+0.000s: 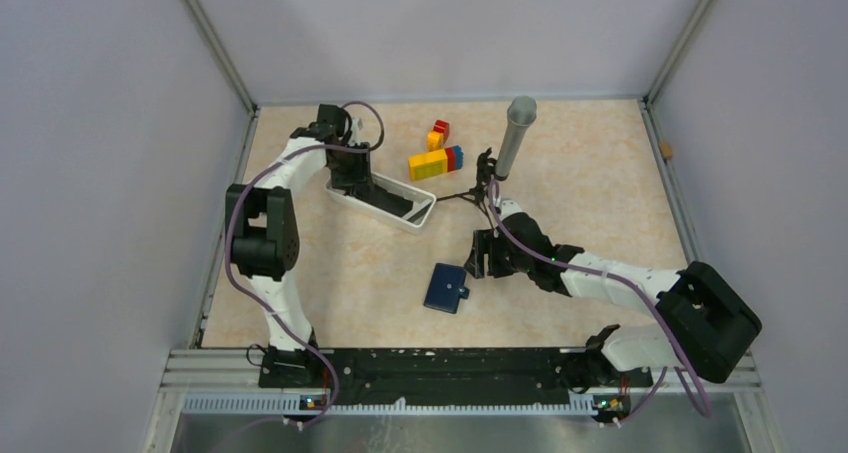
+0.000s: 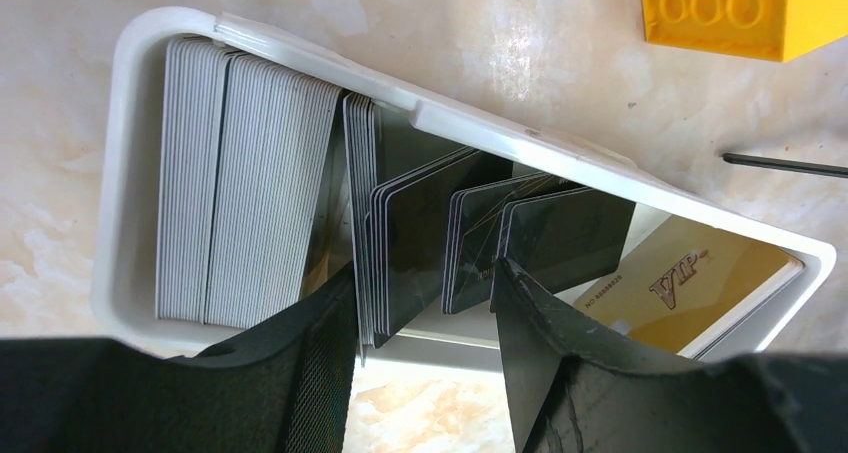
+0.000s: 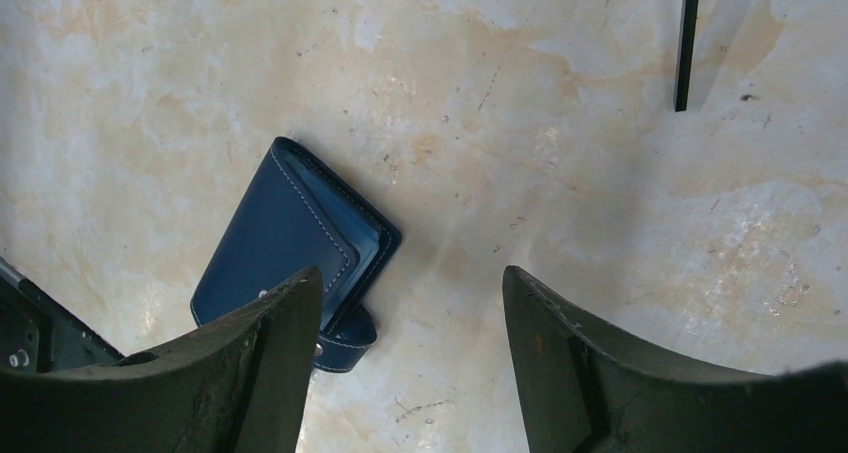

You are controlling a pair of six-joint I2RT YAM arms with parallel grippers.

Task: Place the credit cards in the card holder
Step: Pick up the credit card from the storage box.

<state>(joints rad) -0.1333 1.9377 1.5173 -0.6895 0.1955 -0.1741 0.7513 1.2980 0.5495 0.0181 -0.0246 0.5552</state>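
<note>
Card holder (image 3: 280, 223) corner — hidden behind right hand (image 3: 410, 273) (strap (image 3: 350, 340) partly).

Soft, even overhead light keeps the top view bright and sharp, with a dimmer band along its bottom edge. In the left wrist view the white tray (image 2: 115, 223) is nearly washed out and the glossy cards (image 2: 420, 223) carry pale reflections. The left gripper (image 2: 422, 273) and right gripper (image 3: 410, 273) loom dark and slightly soft at the bottom of their frames.

My top view: high, from the near side, facing down | left wrist: close over tray (image 2: 125, 193) | right wrist: close over card holder (image 3: 280, 223) | top shares both
</note>
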